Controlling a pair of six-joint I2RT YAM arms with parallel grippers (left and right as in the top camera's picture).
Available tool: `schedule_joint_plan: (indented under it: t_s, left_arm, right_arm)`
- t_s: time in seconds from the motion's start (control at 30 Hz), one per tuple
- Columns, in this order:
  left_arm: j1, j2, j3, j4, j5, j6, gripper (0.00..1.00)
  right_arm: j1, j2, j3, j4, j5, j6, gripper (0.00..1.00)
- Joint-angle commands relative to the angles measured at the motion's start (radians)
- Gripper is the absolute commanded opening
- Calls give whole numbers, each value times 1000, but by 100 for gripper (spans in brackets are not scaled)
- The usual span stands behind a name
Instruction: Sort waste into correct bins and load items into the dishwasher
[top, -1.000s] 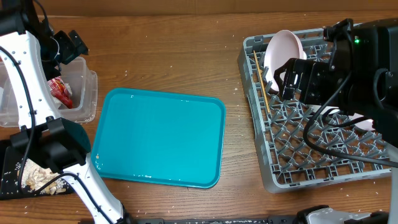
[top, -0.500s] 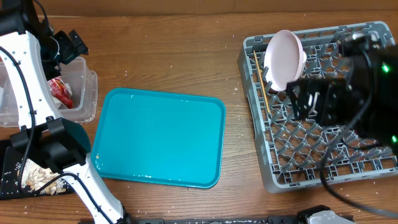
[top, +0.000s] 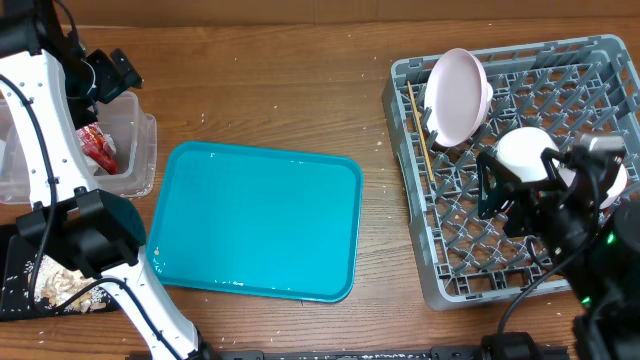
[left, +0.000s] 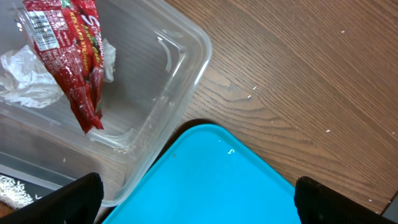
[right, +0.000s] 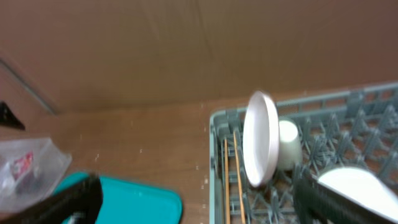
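At the right of the counter: a grey dish rack (top: 470, 270) stands with its grid of pegs up, well apart from the bins.
Pink plate (top: 458, 95): stands on edge between the pegs in the rack's far left corner.
Chopsticks (top: 418, 130): lie side by side along the rack's left wall, just beside the plate.
White cup (right: 287, 152): in the rack, right behind the plate as the right wrist camera sees it.
White bowl (top: 523, 152): in the rack near its middle, close to the right arm; which way up it sits is unclear.
Right gripper (right: 199, 199): fingers spread wide with nothing between them, above the rack.
Left gripper (left: 196, 199): fingers also wide apart and empty, above the teal tray's corner next to the tub.
Clear tub (left: 186, 68): at the far left of the counter, its corner just beside the teal tray (top: 255, 220).
Red wrapper (left: 74, 56): inside the tub, lying against the white tissue (left: 25, 78).
Black tray (top: 15, 270): at the near left, partly hidden by the left arm.
Rice scraps (top: 60, 282): a pale heap on the black tray.
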Motion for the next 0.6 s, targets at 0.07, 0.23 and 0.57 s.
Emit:
schedule_joint_plan:
  t_s: [0.07, 0.23, 0.57]
  left_arm:
    - [-7, -9, 13, 1, -2, 16, 100]
    - [-7, -9, 13, 1, -2, 16, 100]
    - [-7, -9, 13, 1, -2, 16, 100]
  right_arm:
    - [-55, -217, -409, 382, -70, -2, 100]
    - [-56, -450, -819, 872, -69, 4, 100]
    - [-56, -659, -1032, 1061, 136, 9, 100]
